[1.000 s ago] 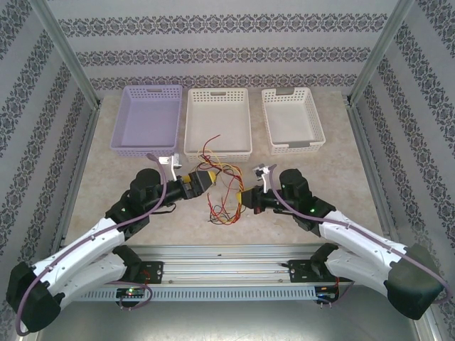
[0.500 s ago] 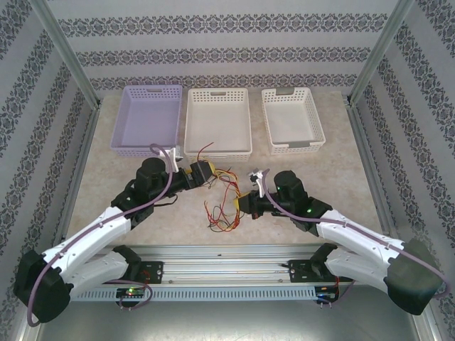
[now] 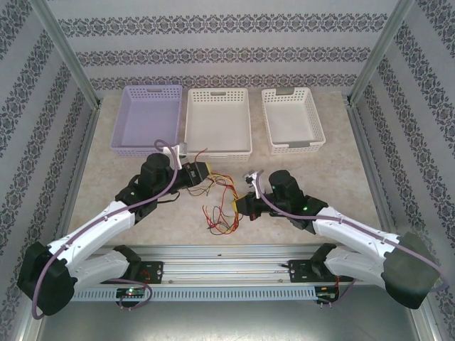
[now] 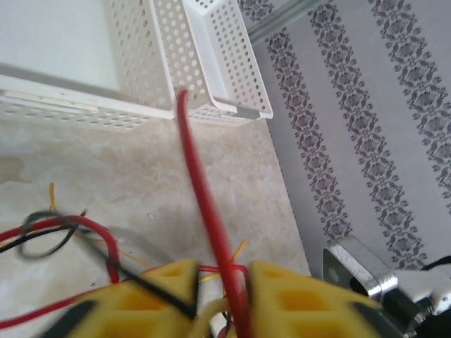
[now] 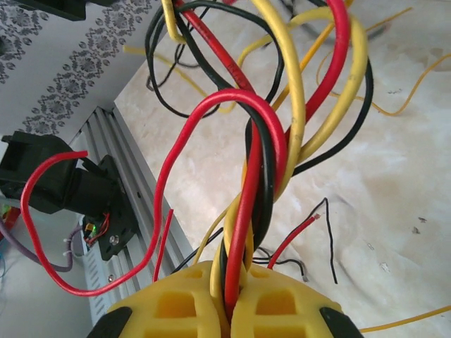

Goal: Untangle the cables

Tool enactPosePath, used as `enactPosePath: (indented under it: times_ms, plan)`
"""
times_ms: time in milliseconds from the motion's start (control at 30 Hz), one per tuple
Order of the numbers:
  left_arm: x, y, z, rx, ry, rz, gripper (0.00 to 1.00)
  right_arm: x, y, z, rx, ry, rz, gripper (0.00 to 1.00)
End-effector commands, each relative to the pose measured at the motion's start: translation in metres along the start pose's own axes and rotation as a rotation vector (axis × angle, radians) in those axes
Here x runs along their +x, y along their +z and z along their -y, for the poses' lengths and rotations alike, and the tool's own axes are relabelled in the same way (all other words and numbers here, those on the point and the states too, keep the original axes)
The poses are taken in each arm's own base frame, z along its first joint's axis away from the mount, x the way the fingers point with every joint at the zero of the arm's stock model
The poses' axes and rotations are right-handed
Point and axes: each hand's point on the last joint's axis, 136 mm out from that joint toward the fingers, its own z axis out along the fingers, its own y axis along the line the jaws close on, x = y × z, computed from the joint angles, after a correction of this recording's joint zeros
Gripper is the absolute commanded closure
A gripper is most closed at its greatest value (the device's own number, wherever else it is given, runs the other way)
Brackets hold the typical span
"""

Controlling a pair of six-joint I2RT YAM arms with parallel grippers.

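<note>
The cables (image 3: 222, 202), thin red, yellow and black wires, hang tangled over the table between my two grippers. My left gripper (image 3: 205, 172) sits at the tangle's back-left end. In the left wrist view its yellow jaws (image 4: 220, 271) have drawn in around a red cable (image 4: 204, 204), which rises toward the baskets with a yellow strand beside it; this view is blurred. My right gripper (image 3: 240, 204) holds the tangle's right side. In the right wrist view it (image 5: 236, 271) is shut on a twisted bundle of cables (image 5: 257, 176).
Three baskets stand in a row at the back: a purple one (image 3: 146, 88), a white one (image 3: 217, 90) and a smaller white one (image 3: 295, 145). The metal rail (image 3: 227, 252) runs along the near edge. Loose wire ends (image 5: 320, 236) trail on the marble tabletop.
My left gripper has closed from wide open onto the red cable and shifted slightly back. The right gripper edged left, still shut on its bundle, and the tangle moved with it.
</note>
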Motion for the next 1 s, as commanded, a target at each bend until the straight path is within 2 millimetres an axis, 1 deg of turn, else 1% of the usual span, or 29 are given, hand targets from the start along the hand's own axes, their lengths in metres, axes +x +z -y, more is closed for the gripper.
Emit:
enactPosePath:
  times_ms: [0, 33, 200, 367, 400, 433, 467, 567, 633, 733, 833, 900, 967]
  plan:
    - [-0.011, -0.009, 0.011, 0.023, 0.033, 0.022, 0.94, -0.014, 0.000, -0.006, 0.012, -0.051, 0.027, 1.00]
    - [-0.011, -0.009, 0.010, 0.019, 0.037, 0.021, 1.00, -0.014, 0.000, -0.002, 0.031, -0.050, 0.027, 1.00]
    - [-0.014, -0.020, -0.002, -0.043, 0.060, 0.045, 1.00, -0.017, -0.003, 0.015, 0.134, -0.049, 0.037, 1.00]
    - [-0.013, -0.030, -0.025, -0.155, 0.045, 0.067, 1.00, -0.027, -0.013, 0.047, 0.314, -0.033, 0.075, 1.00]
    - [-0.012, -0.030, -0.028, -0.167, 0.038, 0.067, 1.00, -0.028, -0.013, 0.049, 0.316, -0.028, 0.076, 0.96]
    - [-0.011, -0.030, -0.034, -0.190, 0.023, 0.068, 1.00, -0.029, -0.013, 0.050, 0.316, -0.023, 0.080, 0.85]
    - [-0.009, -0.030, -0.040, -0.209, 0.008, 0.069, 1.00, -0.031, -0.013, 0.049, 0.310, -0.022, 0.084, 0.78]
    - [-0.006, -0.030, -0.052, -0.251, -0.025, 0.076, 1.00, -0.034, -0.013, 0.046, 0.297, -0.024, 0.086, 0.65]
    - [-0.005, -0.031, -0.060, -0.282, -0.043, 0.082, 1.00, -0.034, -0.014, 0.041, 0.278, -0.027, 0.088, 0.60]
    - [-0.004, -0.028, -0.066, -0.301, -0.062, 0.084, 1.00, -0.037, -0.017, 0.035, 0.251, -0.024, 0.107, 0.57]
    - [-0.004, -0.022, -0.063, -0.277, -0.071, 0.076, 1.00, -0.038, -0.018, 0.025, 0.209, -0.015, 0.117, 0.56]
    - [-0.006, -0.019, -0.058, -0.258, -0.070, 0.075, 1.00, -0.037, -0.014, 0.015, 0.154, -0.008, 0.118, 0.55]
    - [-0.008, -0.017, -0.055, -0.247, -0.067, 0.079, 1.00, -0.033, -0.006, 0.005, 0.111, -0.010, 0.086, 0.55]
